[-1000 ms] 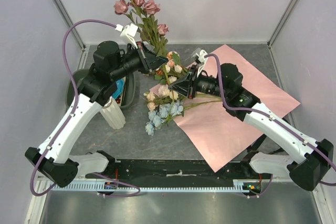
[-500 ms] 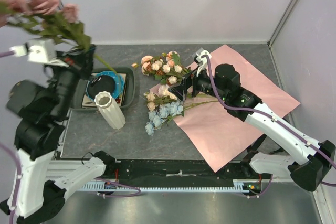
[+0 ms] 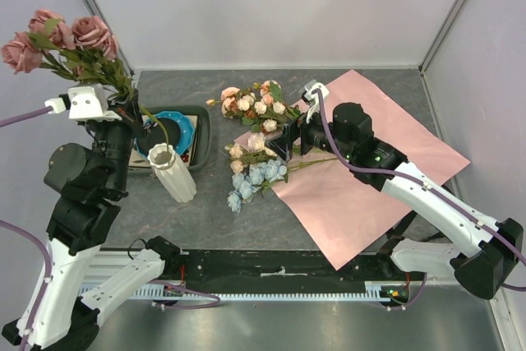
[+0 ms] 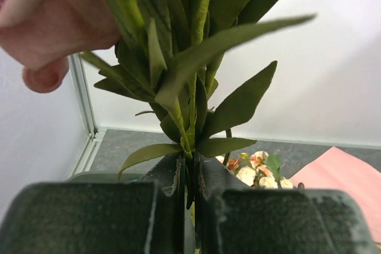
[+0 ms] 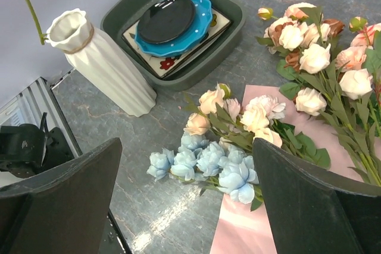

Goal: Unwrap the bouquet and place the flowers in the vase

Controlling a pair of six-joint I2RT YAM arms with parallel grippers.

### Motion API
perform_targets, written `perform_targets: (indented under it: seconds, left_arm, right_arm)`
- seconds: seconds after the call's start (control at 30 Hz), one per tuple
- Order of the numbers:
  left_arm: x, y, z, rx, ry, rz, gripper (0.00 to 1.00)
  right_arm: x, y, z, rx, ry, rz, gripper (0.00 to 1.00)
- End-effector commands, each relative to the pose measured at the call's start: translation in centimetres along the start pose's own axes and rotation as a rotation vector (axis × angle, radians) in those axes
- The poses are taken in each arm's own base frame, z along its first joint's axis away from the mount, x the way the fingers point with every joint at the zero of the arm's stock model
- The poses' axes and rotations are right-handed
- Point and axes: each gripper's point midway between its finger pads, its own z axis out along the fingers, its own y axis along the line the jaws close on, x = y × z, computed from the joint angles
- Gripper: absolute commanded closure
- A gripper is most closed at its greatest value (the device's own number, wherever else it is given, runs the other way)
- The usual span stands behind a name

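The left gripper (image 4: 190, 197) is clenched on the green stem (image 5: 22, 1) of the dusty pink roses (image 3: 62, 37), with the leaves bunched right above its fingers and the blooms carried high over the left edge of the tabletop (image 3: 222, 223). The long stem hangs below the gripper toward the white ribbed vase (image 3: 173, 172). In the right wrist view its lower end sits just at the vase's rim, and whether it is inside the mouth or beside it cannot be told. That is the main risk: if the tip is outside or resting on the lip, a downward push would likely shove the light vase over toward the green tray (image 3: 203, 121) just beside it, or bend the stem. The leaves may also snag on the narrow mouth, and letting go too soon could leave the top-heavy blooms to tip out. The right gripper (image 3: 285, 144) hangs released and empty over the loose flowers on the pink paper (image 3: 370, 195), near the blue roses (image 5: 205, 165) and cream roses (image 5: 256, 117). Their stems cross, so a careless close could take several at once or pinch the paper with them.
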Motion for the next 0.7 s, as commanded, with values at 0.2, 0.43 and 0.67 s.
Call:
perform_targets:
  seconds: [0.2,0.43,0.67]
  left_arm:
    - [-1.1,1.9,-0.1,-0.092,-0.132,0.017,0.98]
    - [-0.7,1.5,0.6,-0.089,-0.135,0.053,0.98]
    - [2.0,2.2,-0.2,-0.096,-0.141,0.090,0.98]
  right_arm:
    - [1.2,-0.6,-0.1,0.022,0.014,-0.011,0.02]
    - [1.5,-0.9,-0.1,0.031,0.021,-0.019,0.02]
    - [2.0,-1.1,-0.2,0.038,0.032,-0.023,0.02]
